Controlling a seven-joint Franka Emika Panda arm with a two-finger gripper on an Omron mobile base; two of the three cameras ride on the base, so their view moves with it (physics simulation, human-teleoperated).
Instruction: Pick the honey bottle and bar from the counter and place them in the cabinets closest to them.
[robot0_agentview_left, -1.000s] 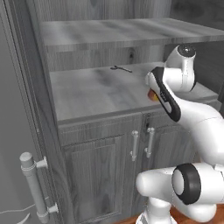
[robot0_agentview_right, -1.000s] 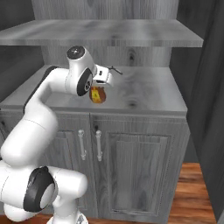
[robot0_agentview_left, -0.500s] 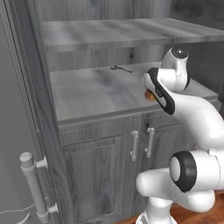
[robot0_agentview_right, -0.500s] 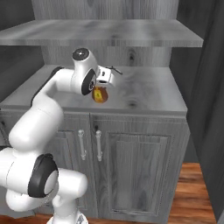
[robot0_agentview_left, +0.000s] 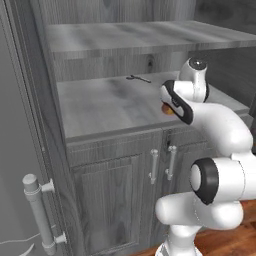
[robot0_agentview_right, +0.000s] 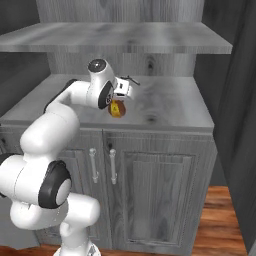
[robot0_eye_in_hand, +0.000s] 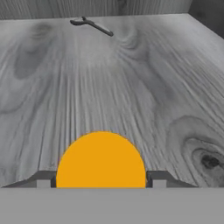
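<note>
Hand view, nearest first: the round yellow-orange cap of the honey bottle (robot0_eye_in_hand: 101, 161) sits between the two dark fingertips (robot0_eye_in_hand: 43, 180) of the tool (robot0_eye_in_hand: 101, 181), one tip tight against each side, so the tool is clenched on the bottle. Beyond it runs the grey wood-grain shelf (robot0_eye_in_hand: 144, 78) of the cabinet, and far back near the rear wall lies a small dark bent metal piece (robot0_eye_in_hand: 91, 25).

Right base view shows what the hand view hides: the amber body and yellow label of the honey bottle (robot0_agentview_right: 117, 109), hanging under the tool (robot0_agentview_right: 119, 102) just above the shelf (robot0_agentview_right: 170, 102), with the cabinet doors (robot0_agentview_right: 150, 192) and silver handles (robot0_agentview_right: 112, 165) below.

Left base view catches only a sliver of orange bottle (robot0_agentview_left: 166, 108) behind the arm's wrist, plus a fridge handle (robot0_agentview_left: 39, 213) at lower left.
</note>
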